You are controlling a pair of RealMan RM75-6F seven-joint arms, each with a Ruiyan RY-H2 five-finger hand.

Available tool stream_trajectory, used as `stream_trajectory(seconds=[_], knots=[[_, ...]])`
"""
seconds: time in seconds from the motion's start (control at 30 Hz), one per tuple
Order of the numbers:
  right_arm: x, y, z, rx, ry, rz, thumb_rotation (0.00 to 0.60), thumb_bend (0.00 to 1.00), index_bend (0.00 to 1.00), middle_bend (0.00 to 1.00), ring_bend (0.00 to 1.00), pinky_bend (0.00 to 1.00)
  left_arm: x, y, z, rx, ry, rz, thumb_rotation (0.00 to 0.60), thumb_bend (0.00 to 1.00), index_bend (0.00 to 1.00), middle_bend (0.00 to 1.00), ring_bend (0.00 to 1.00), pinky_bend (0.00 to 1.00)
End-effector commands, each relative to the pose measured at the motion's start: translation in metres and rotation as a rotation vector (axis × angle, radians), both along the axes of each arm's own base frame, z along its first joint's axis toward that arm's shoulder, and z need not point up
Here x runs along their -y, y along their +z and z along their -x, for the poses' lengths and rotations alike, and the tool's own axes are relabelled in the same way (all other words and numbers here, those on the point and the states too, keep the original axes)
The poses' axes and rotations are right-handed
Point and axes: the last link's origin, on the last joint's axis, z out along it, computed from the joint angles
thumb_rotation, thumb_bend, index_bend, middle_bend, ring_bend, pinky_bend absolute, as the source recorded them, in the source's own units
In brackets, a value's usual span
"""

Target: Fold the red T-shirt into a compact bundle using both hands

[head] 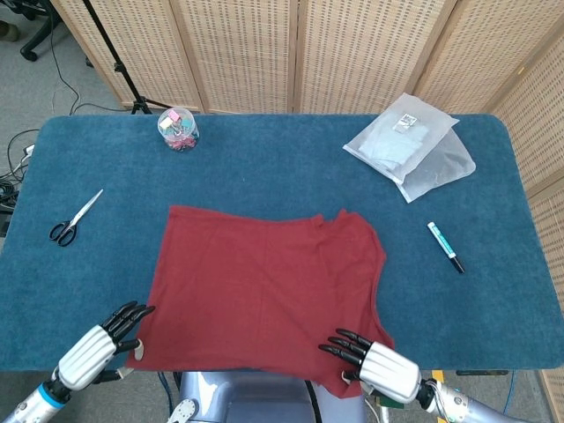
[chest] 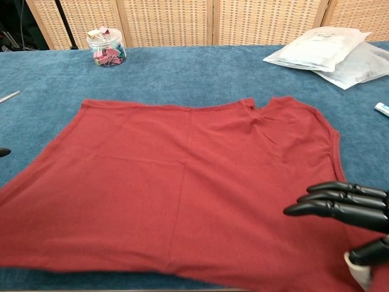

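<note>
The red T-shirt (head: 264, 291) lies flat on the blue table (head: 291, 167), its near side hanging over the front edge; it fills most of the chest view (chest: 182, 182). My left hand (head: 92, 348) pinches the near left corner of the hem. My right hand (head: 374, 361) pinches the near right corner, its fingers (chest: 337, 207) lying over the cloth and its thumb below. In the chest view only a dark fingertip of the left hand shows at the left border. The collar (head: 330, 218) points to the right.
A jar of clips (head: 178, 129) stands at the back left and scissors (head: 75, 218) lie at the left. Plastic bags (head: 410, 145) lie at the back right, with a marker (head: 445, 246) on the right side.
</note>
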Motion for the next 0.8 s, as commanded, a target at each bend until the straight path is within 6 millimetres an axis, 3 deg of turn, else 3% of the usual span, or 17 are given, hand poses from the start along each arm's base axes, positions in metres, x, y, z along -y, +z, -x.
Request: stream_trajectory(seconds=[0.03, 0.5, 0.8], knots=[[-0.005, 0.002, 0.001, 0.003, 0.003, -0.007, 0.600, 0.88, 0.63, 0.06, 0.00, 0.01, 0.010, 0.003, 0.003, 0.001, -0.013, 0.011, 0.600, 0.55, 0.72, 0.00, 0.00, 0.00], [-0.031, 0.012, 0.012, 0.011, 0.024, -0.012, 0.600, 0.88, 0.63, 0.06, 0.00, 0.01, 0.038, 0.009, 0.011, 0.020, -0.038, 0.027, 0.600, 0.56, 0.72, 0.00, 0.00, 0.00], [-0.026, 0.010, 0.012, 0.003, 0.019, 0.005, 0.600, 0.88, 0.63, 0.06, 0.00, 0.01, 0.032, 0.010, 0.010, 0.042, -0.047, 0.001, 0.600, 0.56, 0.72, 0.00, 0.00, 0.00]])
